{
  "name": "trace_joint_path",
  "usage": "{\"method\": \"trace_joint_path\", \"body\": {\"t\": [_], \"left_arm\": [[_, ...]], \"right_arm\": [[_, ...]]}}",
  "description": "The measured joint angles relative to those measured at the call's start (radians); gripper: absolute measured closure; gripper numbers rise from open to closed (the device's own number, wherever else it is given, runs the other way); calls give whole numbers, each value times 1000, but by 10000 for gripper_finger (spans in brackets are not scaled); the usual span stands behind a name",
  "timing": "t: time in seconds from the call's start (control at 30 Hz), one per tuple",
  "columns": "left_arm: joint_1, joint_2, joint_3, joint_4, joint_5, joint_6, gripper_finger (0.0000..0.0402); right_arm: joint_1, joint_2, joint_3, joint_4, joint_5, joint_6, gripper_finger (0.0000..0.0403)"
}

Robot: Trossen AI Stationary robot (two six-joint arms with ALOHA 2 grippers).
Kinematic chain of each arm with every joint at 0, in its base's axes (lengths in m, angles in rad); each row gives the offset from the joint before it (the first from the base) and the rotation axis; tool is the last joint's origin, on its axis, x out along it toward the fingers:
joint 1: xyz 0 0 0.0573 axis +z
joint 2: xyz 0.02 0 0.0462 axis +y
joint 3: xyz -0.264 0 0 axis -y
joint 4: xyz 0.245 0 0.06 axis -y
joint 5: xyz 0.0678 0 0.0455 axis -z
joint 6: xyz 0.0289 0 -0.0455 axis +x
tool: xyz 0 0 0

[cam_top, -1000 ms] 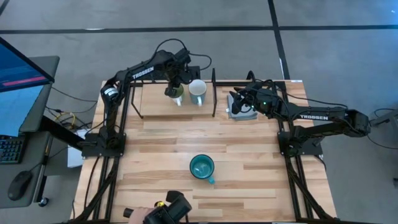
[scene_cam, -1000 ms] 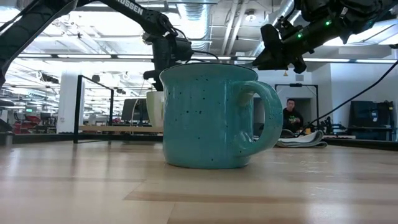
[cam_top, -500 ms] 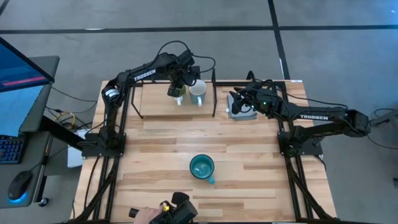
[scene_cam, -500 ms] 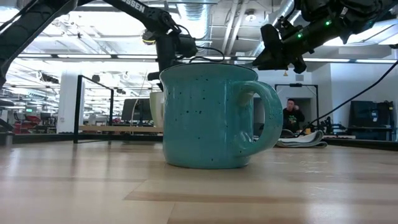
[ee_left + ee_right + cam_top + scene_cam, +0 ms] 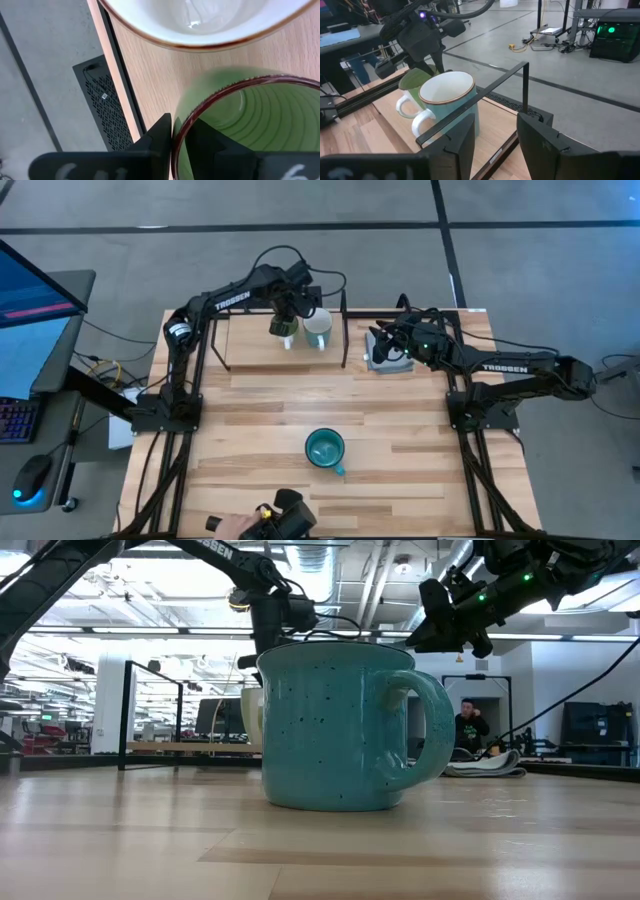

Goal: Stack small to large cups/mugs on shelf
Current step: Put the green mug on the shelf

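Clamped across the rim of the light green mug (image 5: 286, 332), one finger inside and one outside, the left gripper (image 5: 283, 320) holds it on the shelf (image 5: 250, 340) just beside the white mug (image 5: 318, 328). That looks like the placing step, so next comes letting go and lifting clear without nudging the white mug. Well off the shelf, the teal mug (image 5: 325, 448) stands alone on the tabletop (image 5: 420, 440); beside the shelf the right gripper (image 5: 378, 346) waits, fingers parted and empty.

We see the white mug (image 5: 319, 329) upright on the shelf (image 5: 250, 343); the green mug (image 5: 284, 333) is beside it. The teal mug (image 5: 325, 448) stands on the table.
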Motion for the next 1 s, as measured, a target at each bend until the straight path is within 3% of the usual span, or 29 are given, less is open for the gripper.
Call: {"method": "trace_joint_path", "body": {"t": [0.5, 1.0], "left_arm": [[34, 64, -1, -75, 35, -55, 363], [5, 57, 0, -22, 26, -28, 363]], "right_arm": [[0, 0, 0, -1, 0, 1, 236], [0, 0, 0, -16, 0, 2, 236]]}}
